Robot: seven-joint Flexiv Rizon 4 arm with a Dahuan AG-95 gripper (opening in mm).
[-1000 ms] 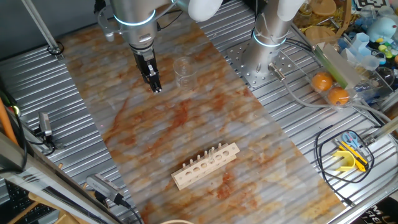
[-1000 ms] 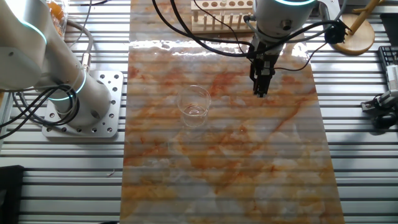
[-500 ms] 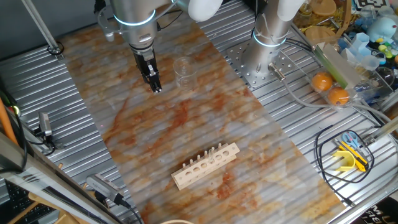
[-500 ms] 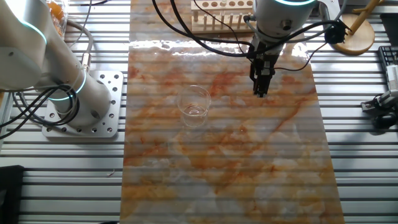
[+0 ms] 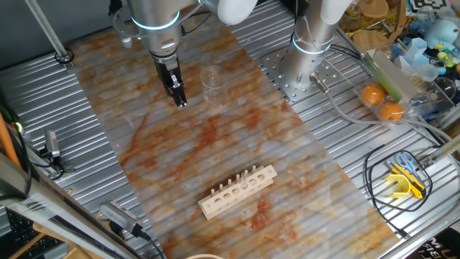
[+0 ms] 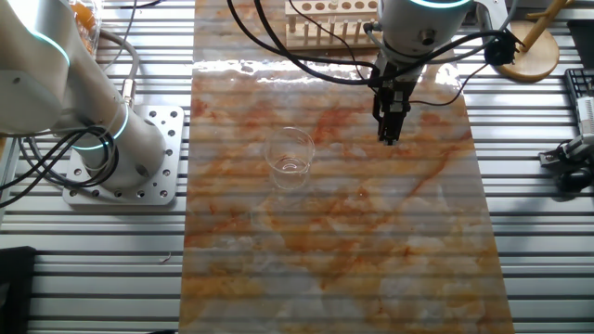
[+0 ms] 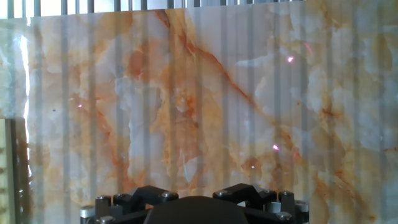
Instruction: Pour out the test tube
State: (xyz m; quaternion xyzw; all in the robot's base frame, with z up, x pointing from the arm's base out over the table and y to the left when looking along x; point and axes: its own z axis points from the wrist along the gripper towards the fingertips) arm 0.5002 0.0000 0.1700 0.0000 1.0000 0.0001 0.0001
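Observation:
My gripper [image 5: 181, 102] hangs over the marbled orange mat, fingers pointing down and open with nothing visible between them; it also shows in the other fixed view [image 6: 387, 137]. The clear glass beaker [image 5: 210, 80] stands on the mat just to its right, apart from it, and shows in the other fixed view [image 6: 290, 156] too. The pale wooden rack [image 5: 237, 191] lies near the mat's front edge, well away from the gripper. I cannot make out the test tube in any view. The hand view shows only mat and the gripper's dark base and open fingers.
A second arm's base [image 5: 309, 65] stands on the ribbed metal table beside the mat. Two oranges [image 5: 382, 102], cables and yellow scissors [image 5: 406, 180] lie at the right. A wooden stand [image 6: 531, 51] sits near the rack [image 6: 329, 32].

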